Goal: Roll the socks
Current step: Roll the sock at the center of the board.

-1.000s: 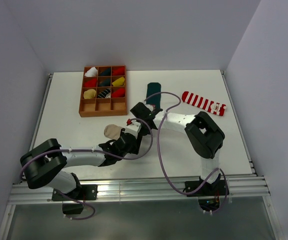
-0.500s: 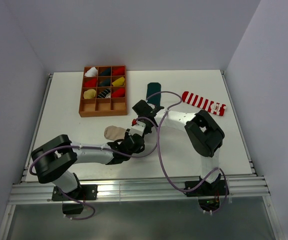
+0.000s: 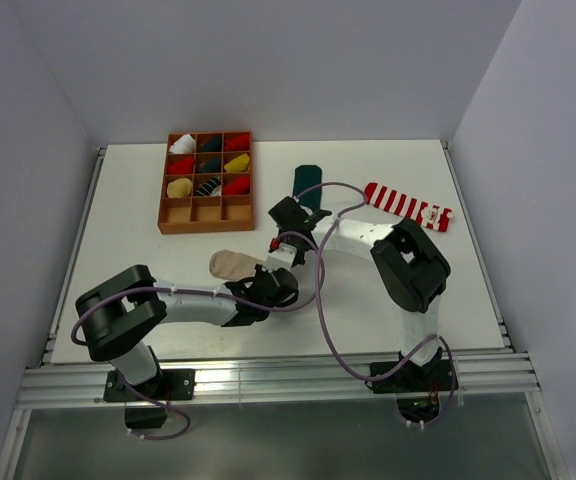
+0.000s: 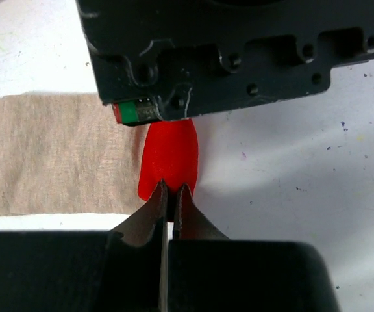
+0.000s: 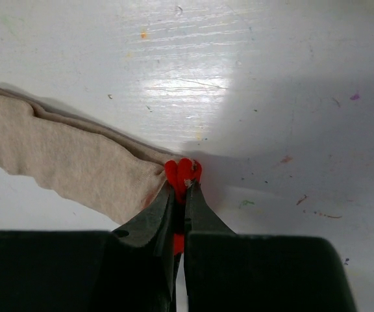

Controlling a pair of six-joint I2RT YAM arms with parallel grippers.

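Left fingers [image 4: 151,218] have closed | pinching beige sock [image 4: 50,153] at red toe | right fingers [image 5: 156,218] pinch it too

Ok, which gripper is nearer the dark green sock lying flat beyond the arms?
Right. The right gripper pinches the beige sock by its red toe, just short of the dark green sock. The left gripper grips the same toe from the near side, slightly farther away.
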